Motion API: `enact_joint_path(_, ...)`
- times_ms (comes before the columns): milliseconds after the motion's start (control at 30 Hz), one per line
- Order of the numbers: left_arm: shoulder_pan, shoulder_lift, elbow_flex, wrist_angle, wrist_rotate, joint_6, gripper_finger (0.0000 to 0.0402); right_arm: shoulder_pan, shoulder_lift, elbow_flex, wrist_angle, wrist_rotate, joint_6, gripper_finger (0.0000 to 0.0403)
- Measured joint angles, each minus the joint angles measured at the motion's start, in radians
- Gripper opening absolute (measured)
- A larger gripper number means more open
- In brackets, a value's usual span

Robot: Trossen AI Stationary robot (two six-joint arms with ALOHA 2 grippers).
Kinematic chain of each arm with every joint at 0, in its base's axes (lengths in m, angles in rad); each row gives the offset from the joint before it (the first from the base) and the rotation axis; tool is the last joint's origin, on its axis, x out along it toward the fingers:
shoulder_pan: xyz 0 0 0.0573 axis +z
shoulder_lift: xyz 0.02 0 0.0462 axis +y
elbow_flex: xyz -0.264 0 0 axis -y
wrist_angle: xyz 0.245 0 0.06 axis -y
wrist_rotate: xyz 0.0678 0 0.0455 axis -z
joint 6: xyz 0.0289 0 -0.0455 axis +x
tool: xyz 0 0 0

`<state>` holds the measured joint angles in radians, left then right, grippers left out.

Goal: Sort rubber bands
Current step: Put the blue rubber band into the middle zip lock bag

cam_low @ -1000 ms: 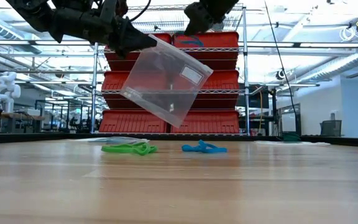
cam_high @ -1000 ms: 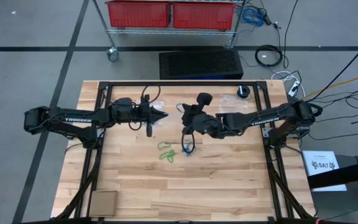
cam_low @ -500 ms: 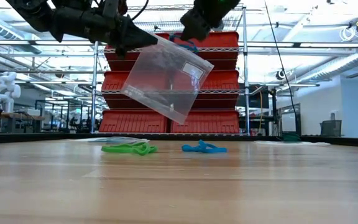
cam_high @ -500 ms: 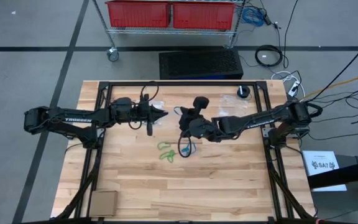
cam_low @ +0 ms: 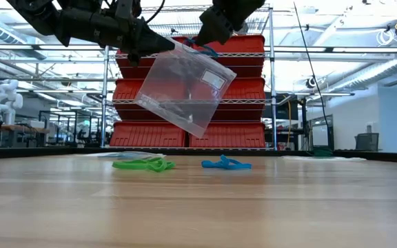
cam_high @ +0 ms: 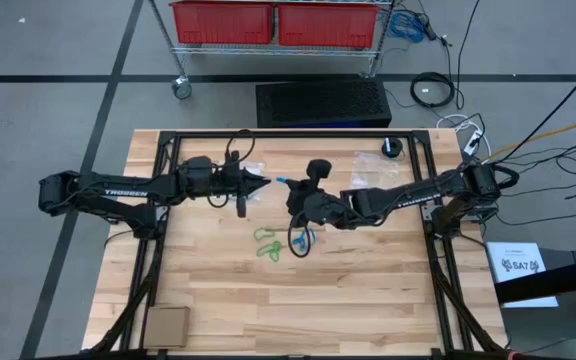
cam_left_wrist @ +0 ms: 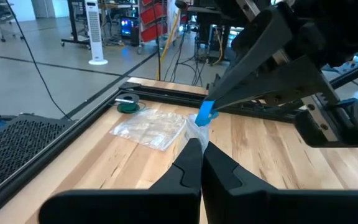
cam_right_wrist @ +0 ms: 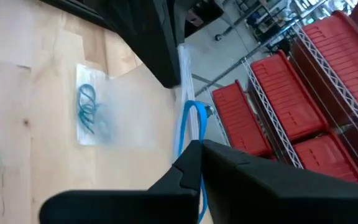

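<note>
A clear plastic bag (cam_low: 185, 86) hangs tilted over the table's middle, with my left gripper (cam_low: 169, 47) shut on it. Right beside it, my right gripper (cam_low: 200, 40) is shut on a blue rubber band (cam_left_wrist: 205, 114) at the bag's top edge. Below them, green rubber bands (cam_high: 266, 243) and a blue rubber band (cam_high: 301, 240) lie flat on the table. More blue bands (cam_right_wrist: 89, 109) show through the bag in the right wrist view. I cannot tell whether they are inside it. My left gripper pinches the bag's top edge at its upper corner (cam_left_wrist: 193, 127) between its two shut fingers, coming in nearly level from the table's left. The bag hangs below the fingers, tilted and clear of the table. My right gripper pinches the blue band between its fingertips (cam_right_wrist: 191, 155), slanting down from the table's right. The band's loop (cam_right_wrist: 188, 121) sticks out past the fingertips to the bag's top edge, clear of the table.
Another clear bag (cam_high: 366, 172) lies on the table at the far right, next to a dark roll (cam_high: 392, 148). A cardboard box (cam_high: 166, 325) sits at the near left corner. Black frame rails (cam_high: 298, 135) run around the table.
My right gripper has carried the blue band toward the table's left and a little down, up to the bag's top edge beside my left gripper. The bag has stayed hanging where it was.
</note>
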<state>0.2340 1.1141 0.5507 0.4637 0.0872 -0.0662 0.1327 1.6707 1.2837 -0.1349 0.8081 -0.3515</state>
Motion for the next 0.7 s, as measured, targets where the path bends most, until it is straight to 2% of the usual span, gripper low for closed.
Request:
enact_joint_path(100, 0.0, 0.0, 0.0, 0.0, 0.0, 0.0, 0.0, -0.004, 0.0, 0.0, -0.007, -0.012, 0.005, 0.0)
enact_joint_path(367, 0.0, 0.0, 0.0, -0.002, 0.043, 0.016, 0.0, -0.061, 0.0, 0.0, -0.018, -0.196, 0.035, 0.0)
enact_joint_path(600, 0.0, 0.0, 0.0, -0.01, 0.094, 0.022, 0.0, -0.109, -0.002, 0.0, -0.022, -0.309, 0.032, 0.0)
enact_joint_path(700, 0.0, 0.0, 0.0, -0.029, 0.095, 0.029, 0.0, -0.12, -0.007, 0.027, -0.076, -0.342, 0.047, 0.0)
